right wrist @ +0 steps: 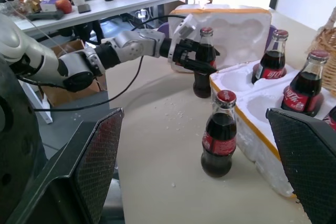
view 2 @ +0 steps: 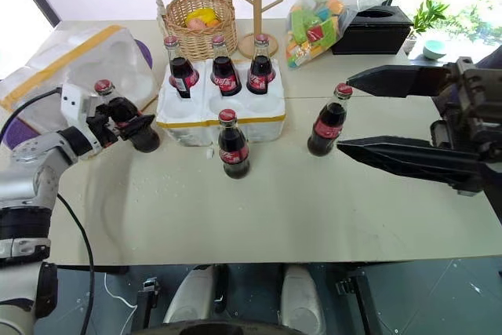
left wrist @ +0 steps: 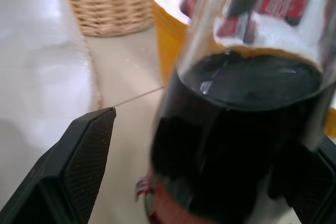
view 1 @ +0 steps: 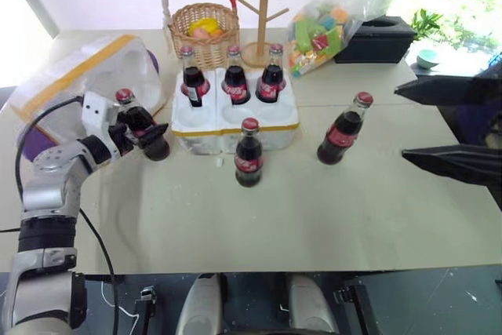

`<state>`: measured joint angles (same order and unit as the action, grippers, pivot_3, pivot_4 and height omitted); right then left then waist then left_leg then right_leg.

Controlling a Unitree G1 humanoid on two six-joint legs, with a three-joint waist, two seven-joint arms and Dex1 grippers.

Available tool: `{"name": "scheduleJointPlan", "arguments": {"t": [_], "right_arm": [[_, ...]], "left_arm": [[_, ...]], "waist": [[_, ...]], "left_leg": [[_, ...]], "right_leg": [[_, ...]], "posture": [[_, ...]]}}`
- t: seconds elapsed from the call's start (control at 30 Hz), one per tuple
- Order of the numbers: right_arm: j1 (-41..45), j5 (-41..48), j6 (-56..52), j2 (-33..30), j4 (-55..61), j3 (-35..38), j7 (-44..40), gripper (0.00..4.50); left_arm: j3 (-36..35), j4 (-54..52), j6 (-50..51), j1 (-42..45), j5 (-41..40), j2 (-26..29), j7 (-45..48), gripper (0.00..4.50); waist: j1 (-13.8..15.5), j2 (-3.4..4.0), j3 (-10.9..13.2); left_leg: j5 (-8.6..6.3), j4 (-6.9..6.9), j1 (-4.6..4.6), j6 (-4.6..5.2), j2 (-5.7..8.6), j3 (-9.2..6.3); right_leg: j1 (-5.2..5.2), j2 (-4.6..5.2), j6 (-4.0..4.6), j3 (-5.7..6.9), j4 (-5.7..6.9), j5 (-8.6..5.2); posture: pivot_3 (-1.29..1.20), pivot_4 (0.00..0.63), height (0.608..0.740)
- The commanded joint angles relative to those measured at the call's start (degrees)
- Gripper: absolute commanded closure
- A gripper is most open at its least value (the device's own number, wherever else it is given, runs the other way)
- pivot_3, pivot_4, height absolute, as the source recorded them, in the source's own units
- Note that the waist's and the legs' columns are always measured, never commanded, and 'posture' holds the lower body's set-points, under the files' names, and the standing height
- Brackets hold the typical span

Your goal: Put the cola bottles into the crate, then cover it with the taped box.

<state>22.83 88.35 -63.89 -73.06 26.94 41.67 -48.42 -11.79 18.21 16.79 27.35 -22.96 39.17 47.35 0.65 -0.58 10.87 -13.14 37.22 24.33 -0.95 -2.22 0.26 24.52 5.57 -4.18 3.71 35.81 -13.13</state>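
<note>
Left claw: left gripper [view 2: 133,127] is spread wide around the left bottle [view 2: 119,115], one finger [left wrist: 86,156] on each side; the left wrist view shows a gap beside the glass, so no squeeze is on yet.
Right claw: right gripper [view 2: 392,119] hangs open and empty above the table [view 2: 274,217], near the right bottle [view 2: 328,121].
Bottles: three stand upright in the back wells of the crate [view 1: 235,127]; the middle bottle [view 1: 249,153] stands on the table just in front of the crate; left and right ones stand loose on either side.
Crate: low white foam, yellow band, front three wells free.
Box: taped box [view 1: 78,76] lies beside the left bottle, hollow side showing, behind the left arm.
Other: basket [view 1: 205,33] and wooden stand [view 1: 264,13] sit behind the crate.
Handling, bottles: judged fairly heavy for their size, rigid, smooth and slippery glass, breakable if tipped. Best hold is likely on the wider labelled body, fingers level, rather than the tapering neck, where it could slide or swing.
Handling, box: probably very light, stiff but crumbly foam; likely needs both grippers on opposite outer walls with gentle pressure.
Risk: a bottle lowered off-centre could catch the well rim and topple.
</note>
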Motion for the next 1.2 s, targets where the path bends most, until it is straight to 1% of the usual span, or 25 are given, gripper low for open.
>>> {"name": "scheduleJointPlan", "arguments": {"t": [0.03,0.07,0.13,0.17,0.27,0.33,0.47,0.53,0.6,0.67,0.73,0.8,0.87,0.9,0.93,1.1,1.2], "right_arm": [[0.8,-0.1,3.0,0.3,1.4,-1.5,1.1,0.00],[0.7,-0.6,3.5,0.5,1.6,-2.1,1.2,0.00],[0.9,-1.5,4.7,1.0,1.5,-3.6,1.8,0.00],[1.0,-2.0,5.2,1.2,1.4,-4.3,2.0,0.00],[1.2,-3.6,6.5,1.6,1.3,-6.3,2.2,0.00],[1.5,-4.5,7.4,1.8,1.2,-7.6,2.3,0.00],[1.6,-5.8,8.2,2.5,0.8,-9.4,2.2,0.00],[1.5,-6.3,8.5,2.8,0.7,-9.9,2.3,0.00],[1.6,-6.5,8.8,3.1,0.6,-10.2,2.5,0.00],[1.7,-6.9,9.0,3.5,0.4,-10.4,3.1,0.00],[1.8,-7.3,9.3,3.9,0.4,-10.7,3.8,0.00],[1.7,-7.8,9.5,4.3,0.5,-10.9,4.6,0.00],[1.1,-8.8,9.8,5.0,1.0,-10.7,5.5,0.00],[0.7,-9.0,9.9,5.3,1.2,-10.5,6.0,0.00],[0.4,-9.0,9.9,5.6,1.4,-10.3,6.1,0.00],[-0.3,-9.6,10.3,6.5,2.3,-10.0,7.5,0.00],[-1.2,-9.7,10.4,7.0,2.9,-9.5,8.4,0.00]], "left_arm": [[0.0,0.7,-2.5,0.4,1.0,0.4,1.7,0.56],[-0.2,0.6,-2.7,0.1,1.0,0.5,1.9,0.90],[-0.7,-0.6,-2.0,-1.3,0.9,1.1,2.0,1.80],[-0.9,-1.4,-1.5,-2.1,0.8,1.6,2.2,1.72],[-2.3,-6.1,2.0,-5.1,-1.6,3.5,4.2,1.72],[-4.0,-11.2,7.4,-7.1,-6.2,5.3,6.8,1.72],[-6.8,-21.4,22.8,-8.5,-19.5,11.0,13.7,1.72],[-7.4,-24.0,28.6,-6.7,-24.8,13.1,16.1,1.72],[-7.3,-24.3,31.8,-3.2,-28.4,13.7,17.1,1.72],[-6.2,-22.7,33.2,3.6,-30.2,12.4,16.2,1.72],[-4.5,-19.7,32.6,10.6,-29.5,9.5,14.3,1.72],[-1.4,-15.3,29.4,17.0,-25.2,5.9,12.2,1.72],[2.6,-8.8,22.9,23.8,-18.8,1.9,11.7,1.72],[3.7,-4.7,19.6,27.1,-16.5,-0.4,11.4,1.72],[3.9,-1.2,18.6,29.7,-15.5,-2.2,11.0,1.72],[6.5,13.8,11.0,38.8,-10.1,-9.1,15.3,1.72],[8.4,20.1,7.2,41.6,-6.8,-12.7,17.9,1.72]], "waist": [[0.0,0.00,0.0],[0.1,-0.01,0.0],[0.1,0.00,0.0],[0.1,-0.01,0.0],[-0.3,-0.01,0.0],[-0.5,-0.03,0.0],[-0.1,-0.14,0.1],[0.3,-0.38,0.3],[0.6,-0.40,0.3],[1.0,-0.47,0.4],[1.4,-0.49,0.4],[1.7,-0.49,0.4],[1.8,-0.49,0.4],[1.7,-0.52,0.4],[1.7,-0.52,0.4],[1.1,-0.62,0.4],[1.5,-0.62,0.4]], "left_leg": [[0.00,-0.01,0.00,0.00,-0.01,0.01],[0.00,-0.01,-0.01,0.00,-0.02,0.01],[0.01,0.01,-0.01,0.01,-0.03,0.01],[0.01,0.02,-0.01,0.01,-0.03,0.02],[0.00,0.01,-0.08,0.00,-0.10,0.17],[0.00,-0.03,-0.08,0.01,-0.17,0.26],[-0.01,-0.05,0.03,0.01,-0.23,0.32],[0.00,-0.01,0.09,0.00,-0.24,0.31],[0.00,0.07,0.11,-0.02,-0.24,0.28],[0.00,0.15,0.11,-0.02,-0.23,0.29],[0.01,0.20,0.11,-0.02,-0.23,0.29],[0.01,0.20,0.10,-0.01,-0.22,0.30],[0.02,0.19,0.09,0.00,-0.19,0.30],[0.02,0.20,0.08,0.00,-0.17,0.29],[0.02,0.20,0.09,0.01,-0.17,0.30],[0.02,0.18,0.10,0.03,-0.19,0.36],[0.01,0.11,0.10,0.04,-0.21,0.36]], "right_leg": [[0.01,0.00,-0.01,0.00,0.01,0.01],[0.03,0.00,-0.01,0.00,0.05,0.01],[0.04,-0.01,-0.03,0.00,0.11,0.01],[0.05,-0.01,-0.02,0.00,0.13,0.01],[0.05,-0.01,0.00,-0.08,0.13,0.00],[0.11,-0.06,0.00,-0.13,0.13,0.00],[0.27,-0.11,0.00,-0.18,0.15,0.00],[0.35,-0.13,0.02,-0.18,0.18,-0.01],[0.31,-0.12,0.03,-0.18,0.18,-0.01],[0.27,-0.12,0.05,-0.19,0.18,0.01],[0.26,-0.15,0.07,-0.18,0.19,0.03],[0.22,-0.17,0.05,-0.19,0.18,0.05],[0.18,-0.19,-0.06,-0.21,0.18,0.10],[0.16,-0.20,-0.20,-0.21,0.20,0.18],[0.17,-0.22,-0.24,-0.22,0.18,0.21],[0.24,-0.26,-0.35,-0.33,0.18,0.27],[0.26,-0.29,-0.37,-0.32,0.18,0.26]], "posture": [[0.00,0.150,0.740],[0.00,0.150,0.740],[0.00,0.150,0.740],[0.00,0.150,0.740],[0.00,0.150,0.740],[0.00,0.150,0.740],[0.00,0.150,0.740],[0.00,0.150,0.740],[0.00,0.150,0.740],[0.00,0.150,0.740],[0.00,0.150,0.740],[0.00,0.150,0.740],[0.00,0.150,0.740],[0.00,0.150,0.740],[0.00,0.150,0.740],[0.00,0.150,0.740],[0.00,0.150,0.740]]}}
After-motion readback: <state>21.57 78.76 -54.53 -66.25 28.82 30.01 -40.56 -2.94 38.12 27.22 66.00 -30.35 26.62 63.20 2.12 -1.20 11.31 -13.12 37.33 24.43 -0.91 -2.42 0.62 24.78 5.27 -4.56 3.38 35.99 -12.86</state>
